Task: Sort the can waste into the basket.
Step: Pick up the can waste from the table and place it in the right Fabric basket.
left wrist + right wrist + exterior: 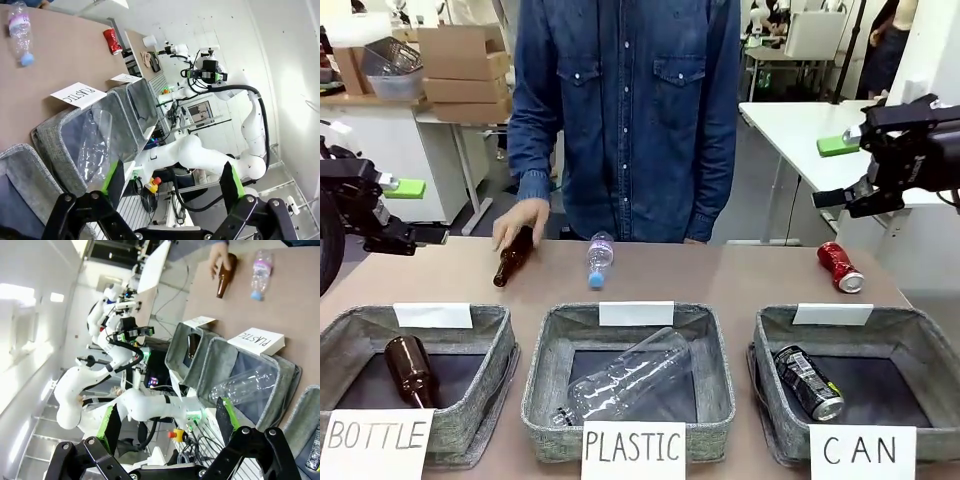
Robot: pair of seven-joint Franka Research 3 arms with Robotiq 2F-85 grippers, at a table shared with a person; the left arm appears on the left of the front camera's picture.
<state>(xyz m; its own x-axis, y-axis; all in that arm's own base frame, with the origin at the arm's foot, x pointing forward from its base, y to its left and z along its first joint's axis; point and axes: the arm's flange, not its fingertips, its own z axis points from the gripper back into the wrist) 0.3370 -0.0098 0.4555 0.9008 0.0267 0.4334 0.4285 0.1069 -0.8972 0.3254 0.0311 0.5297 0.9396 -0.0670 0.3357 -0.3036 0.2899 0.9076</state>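
- Lying on its side on the bare table, the red can (840, 267) sits just behind the far rim of the basket (910, 318) signed "CAN", near the table's right edge.
- The black can (808, 382) already lies inside that basket, so by my reading half the sorting is done.
- The right gripper (835, 172) hangs raised above the table, spread wide with nothing between its jaws (its own wrist view shows the same open gap between the green-padded fingers (111, 422)).
- The left gripper (415, 212) is likewise spread and empty, well apart at the opposite side of the table.
- What the next move turns on: in the front view the red can lies below the right gripper, almost under its fingertips, so the right arm is plainly the nearer one.
- The can's long axis runs diagonally, with its silver end toward the near right. The fingers would probably have to close across the body, not along it.
- The person's hand (520, 225) rests on a brown bottle (513, 257), well away from the can.
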